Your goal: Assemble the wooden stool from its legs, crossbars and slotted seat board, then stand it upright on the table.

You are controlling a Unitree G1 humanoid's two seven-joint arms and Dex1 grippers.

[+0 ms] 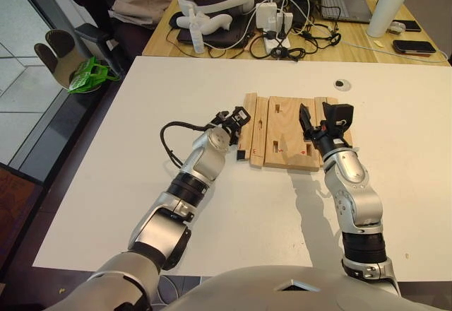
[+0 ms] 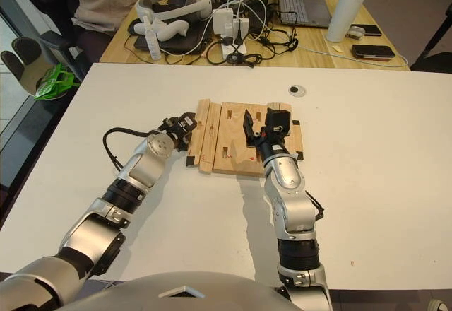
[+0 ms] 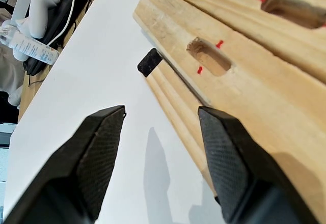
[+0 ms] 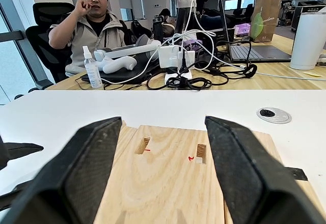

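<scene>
On the white desk (image 1: 141, 113), the left gripper (image 1: 236, 119) sits low at the left side of the wooden parts with its fingers spread and nothing between them. In the left wrist view one finger (image 3: 232, 158) overlaps the outermost wooden strip (image 1: 248, 124) and the other is over bare desk. That strip and a second strip (image 1: 260, 131) lie flat, long axes running from the near edge toward the far edge, the outer one with a black end cap (image 1: 241, 155). Just beside them the slotted seat board (image 1: 288, 141) lies flat, slots up. The right gripper (image 1: 321, 120) hovers over it, released, hiding part of the pieces at the board's right. Open desk surrounds the wood; a cable grommet (image 1: 342, 84) sits toward the far edge.
</scene>
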